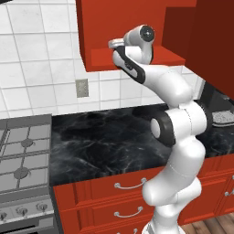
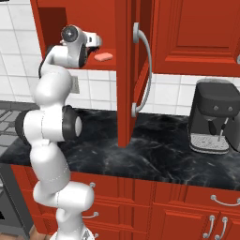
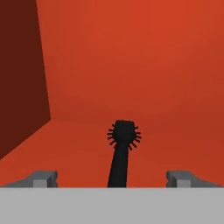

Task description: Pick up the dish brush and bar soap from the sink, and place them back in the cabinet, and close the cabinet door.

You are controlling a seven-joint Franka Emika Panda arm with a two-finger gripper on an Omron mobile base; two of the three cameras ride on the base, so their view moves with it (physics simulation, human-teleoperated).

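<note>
Dish brush (image 3: pixel 121 151) — bar soap (image 2: pixel 103 56) alongside — inside cabinet (image 2: pixel 51 18)

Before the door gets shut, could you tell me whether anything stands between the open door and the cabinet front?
Yes: the arm reaches into the cabinet through its opening, its open pincer astride the brush lying inside. The door would hit it.

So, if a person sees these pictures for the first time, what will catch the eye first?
Probably the white arm reaching up into the open red cabinet, its door swung wide over the black counter. In the hand view, the black dish brush lies on the cabinet floor between the open gripper fingertips, not touching either. The pink bar soap rests on the same shelf, just beyond the hand.
</note>
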